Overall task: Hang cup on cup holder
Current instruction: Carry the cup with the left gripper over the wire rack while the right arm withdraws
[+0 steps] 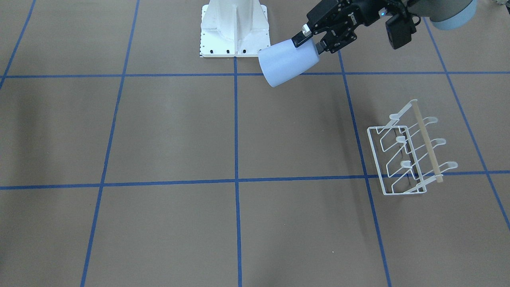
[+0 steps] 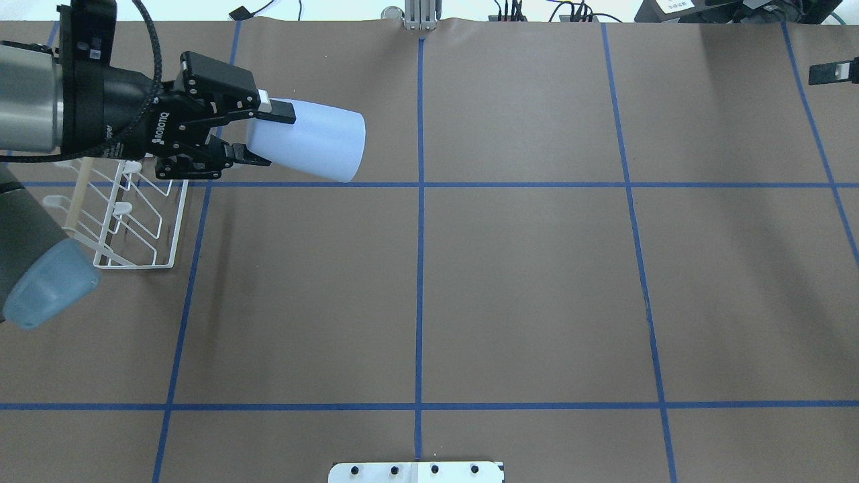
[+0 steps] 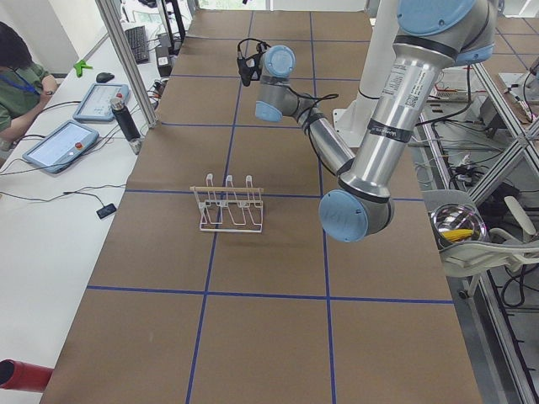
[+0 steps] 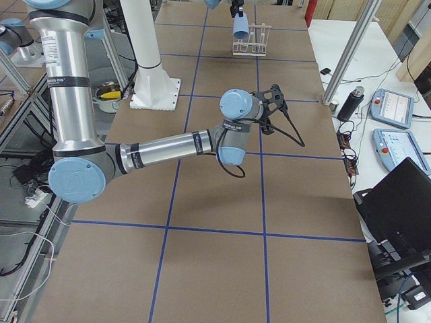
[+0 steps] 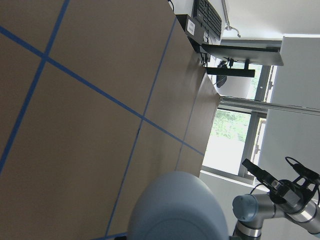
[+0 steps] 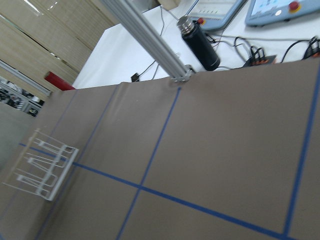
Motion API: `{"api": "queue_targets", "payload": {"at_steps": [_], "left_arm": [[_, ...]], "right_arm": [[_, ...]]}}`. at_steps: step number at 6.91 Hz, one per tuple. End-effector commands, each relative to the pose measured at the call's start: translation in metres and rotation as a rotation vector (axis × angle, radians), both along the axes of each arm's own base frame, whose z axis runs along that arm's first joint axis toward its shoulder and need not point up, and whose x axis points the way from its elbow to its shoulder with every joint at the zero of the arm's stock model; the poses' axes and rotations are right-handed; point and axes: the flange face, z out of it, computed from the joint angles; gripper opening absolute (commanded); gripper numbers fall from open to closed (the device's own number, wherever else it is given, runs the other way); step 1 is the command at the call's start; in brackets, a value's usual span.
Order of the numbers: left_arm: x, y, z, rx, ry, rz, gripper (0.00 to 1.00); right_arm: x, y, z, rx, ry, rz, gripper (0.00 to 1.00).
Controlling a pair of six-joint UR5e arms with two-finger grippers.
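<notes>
Left gripper (image 2: 258, 131) is clamped on the narrow base end of the cup (image 2: 309, 139), which is held in the air roughly on its side, near the rack (image 2: 134, 221) but not touching it. The rack stands on the table (image 2: 523, 282). Right gripper (image 4: 275, 96) is well apart from both; its fingers are wide open.

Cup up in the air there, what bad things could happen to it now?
1. The left pincer pinches the cup only at its narrow end, sideways in the air, so it might slip out and fall.
2. Its open mouth points away from the cup holder, so it needs turning. A clumsy swing could bump the thin prongs.
</notes>
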Motion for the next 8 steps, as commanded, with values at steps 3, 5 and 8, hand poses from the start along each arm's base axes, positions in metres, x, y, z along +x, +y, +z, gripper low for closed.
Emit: {"api": "queue_targets", "payload": {"at_steps": [3, 5, 8], "left_arm": [[-0.049, -0.037, 0.014, 0.106, -0.372, -0.097, 0.0], [-0.064, -0.05, 0.04, 0.177, -0.567, -0.06, 0.0], [-0.077, -0.065, 0.074, 0.253, -0.817, 0.042, 0.0]], "right_arm": [[0.045, -0.001, 0.09, -0.021, 0.358, 0.129, 1.0], [0.061, -0.013, 0.115, -0.1, 0.517, 0.039, 1.0], [0.048, -0.035, 0.117, -0.345, 0.606, -0.107, 1.0]]}}
